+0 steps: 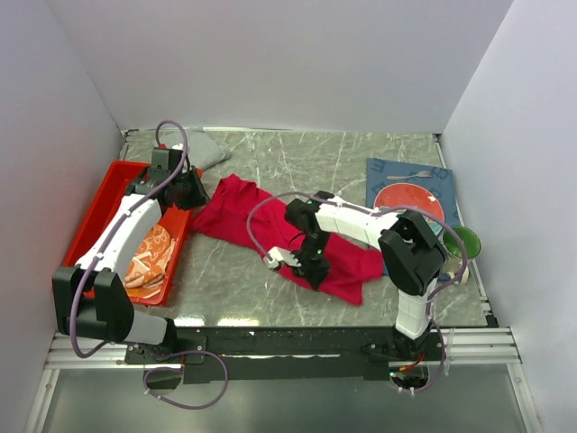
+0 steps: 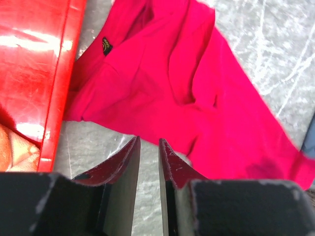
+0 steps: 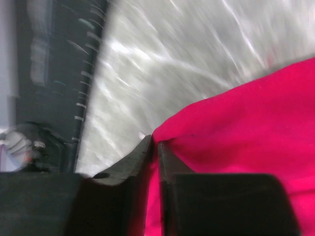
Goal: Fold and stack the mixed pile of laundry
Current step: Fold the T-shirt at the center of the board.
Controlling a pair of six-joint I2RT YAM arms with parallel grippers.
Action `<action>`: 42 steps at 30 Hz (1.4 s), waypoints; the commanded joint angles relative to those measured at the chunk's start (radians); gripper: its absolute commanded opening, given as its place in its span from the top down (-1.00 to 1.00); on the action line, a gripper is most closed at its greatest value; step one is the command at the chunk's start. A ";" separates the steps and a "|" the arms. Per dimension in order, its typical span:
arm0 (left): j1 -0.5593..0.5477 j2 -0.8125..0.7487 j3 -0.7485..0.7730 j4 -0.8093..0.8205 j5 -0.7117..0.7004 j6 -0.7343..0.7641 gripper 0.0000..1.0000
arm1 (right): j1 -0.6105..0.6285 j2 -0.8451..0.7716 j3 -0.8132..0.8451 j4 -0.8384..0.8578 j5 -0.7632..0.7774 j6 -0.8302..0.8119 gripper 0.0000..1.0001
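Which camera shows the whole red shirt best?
The top external view: there the red shirt lies spread out and you can see almost all of it. The left wrist view shows just one part, with a small dark label. The right wrist view shows only a blurry edge.

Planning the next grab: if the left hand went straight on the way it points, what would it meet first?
Most likely the crimson shirt, whose edge lies just beyond the left hand; depth is unclear.

Jaws tight on edge of crimson shirt [image 3: 246, 132], blurred grey table [image 3: 162, 59] beyond.
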State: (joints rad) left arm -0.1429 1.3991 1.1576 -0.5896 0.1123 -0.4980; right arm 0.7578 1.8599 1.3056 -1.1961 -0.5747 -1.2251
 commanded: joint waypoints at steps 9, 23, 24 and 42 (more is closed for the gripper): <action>0.005 -0.204 -0.029 0.028 -0.039 0.056 0.05 | -0.294 0.452 0.945 0.143 -0.248 0.676 -0.31; 0.014 -0.278 -0.217 0.137 0.035 -0.119 0.15 | -0.055 0.413 0.753 0.541 0.038 0.815 -0.31; 0.014 -0.279 -0.217 0.126 0.027 -0.111 0.16 | -0.049 0.423 0.750 0.553 0.088 0.826 -0.32; 0.022 -0.308 -0.303 0.131 0.032 -0.129 0.18 | -0.044 0.434 0.650 0.639 0.331 0.849 0.56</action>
State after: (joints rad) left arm -0.1276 1.1084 0.8696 -0.4862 0.1356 -0.6147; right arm 0.7349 2.3665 2.0010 -0.5953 -0.2813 -0.3981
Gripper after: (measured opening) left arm 0.414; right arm 0.305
